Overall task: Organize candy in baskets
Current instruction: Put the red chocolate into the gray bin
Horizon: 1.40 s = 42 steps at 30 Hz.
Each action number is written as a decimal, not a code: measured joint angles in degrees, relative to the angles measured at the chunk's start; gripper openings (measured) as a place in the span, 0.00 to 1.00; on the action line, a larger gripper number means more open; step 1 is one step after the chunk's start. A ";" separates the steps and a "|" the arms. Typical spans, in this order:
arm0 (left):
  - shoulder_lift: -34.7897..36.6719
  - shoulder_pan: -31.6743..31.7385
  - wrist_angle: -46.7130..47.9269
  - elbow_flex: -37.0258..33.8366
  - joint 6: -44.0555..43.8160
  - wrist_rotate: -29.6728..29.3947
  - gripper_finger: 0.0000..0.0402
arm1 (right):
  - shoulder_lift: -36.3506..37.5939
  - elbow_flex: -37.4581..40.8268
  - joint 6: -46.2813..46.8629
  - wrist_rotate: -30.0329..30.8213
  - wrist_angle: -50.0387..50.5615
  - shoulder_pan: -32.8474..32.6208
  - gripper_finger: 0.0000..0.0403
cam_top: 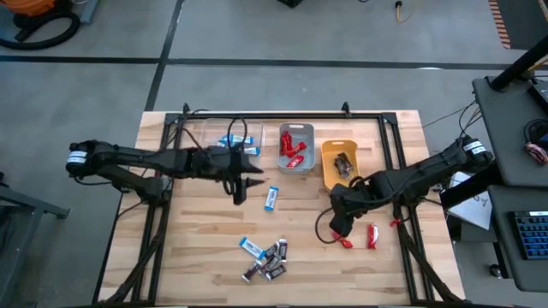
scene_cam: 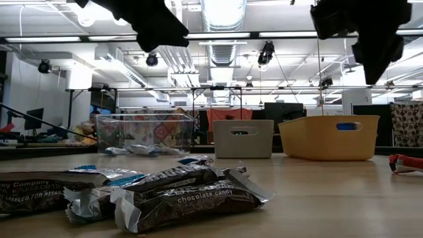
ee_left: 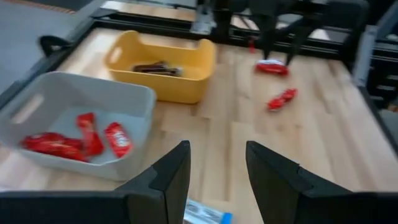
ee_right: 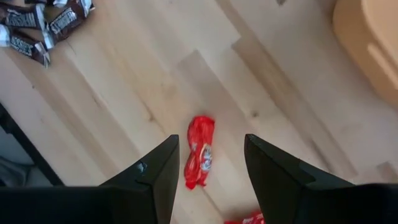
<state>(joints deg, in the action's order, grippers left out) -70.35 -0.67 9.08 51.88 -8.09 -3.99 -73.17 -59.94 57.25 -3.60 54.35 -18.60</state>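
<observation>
Both grippers are open, hold nothing and hang above the table. My left gripper [cam_top: 250,181] [ee_left: 214,180] is at mid-table, near the clear basket [cam_top: 224,141] that holds blue-and-white candy, with one blue-and-white bar [cam_top: 272,198] [ee_left: 208,214] lying on the wood just below and beyond its fingertips. My right gripper [cam_top: 341,224] [ee_right: 211,168] points down over a red candy [cam_top: 345,242] [ee_right: 199,152] lying flat on the table; the fingers stand on either side of it, well above it. The grey basket [cam_top: 296,147] holds red candy, and the yellow basket [cam_top: 340,162] holds brown bars.
A second red candy [cam_top: 372,235] lies right of the first. A heap of brown and blue-and-white bars [cam_top: 265,257] [scene_cam: 165,188] lies near the table's front edge. The three baskets stand in a row at the back, inside a black frame [cam_top: 282,115].
</observation>
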 joint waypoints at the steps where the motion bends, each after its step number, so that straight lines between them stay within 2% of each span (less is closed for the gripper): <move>1: -0.17 -0.94 -0.43 -0.14 -0.31 -0.02 0.35 | 0.00 0.00 0.80 0.00 0.10 -0.66 0.43; 3: -0.26 -2.77 -3.05 -1.32 -0.95 -0.07 0.35 | 0.00 0.02 2.85 -0.02 0.58 -2.00 0.43; 9: 0.27 -7.08 -19.68 -9.19 -2.65 -0.02 0.35 | -0.02 0.95 9.11 0.14 0.86 -5.73 0.43; 16: 0.27 -7.54 -29.04 -15.77 -7.51 -0.15 0.35 | -0.34 2.48 15.54 0.13 0.73 -9.45 0.43; 20: 0.27 -7.54 -33.93 -18.18 -7.70 -1.41 0.35 | -3.84 2.49 16.34 0.14 0.13 -10.71 0.43; 31: 0.33 -7.50 -34.49 -18.80 -7.57 -3.08 0.35 | -16.01 2.25 14.06 -5.57 -1.40 -11.79 0.43; 42: 0.31 -7.50 -34.22 -19.56 -7.52 -3.04 0.35 | -17.84 2.25 15.20 -4.53 -6.49 -12.54 0.43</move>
<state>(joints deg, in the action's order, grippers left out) -70.04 -8.16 -25.15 32.32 -15.62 -7.03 -91.00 -57.69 72.44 -8.13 47.86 -31.14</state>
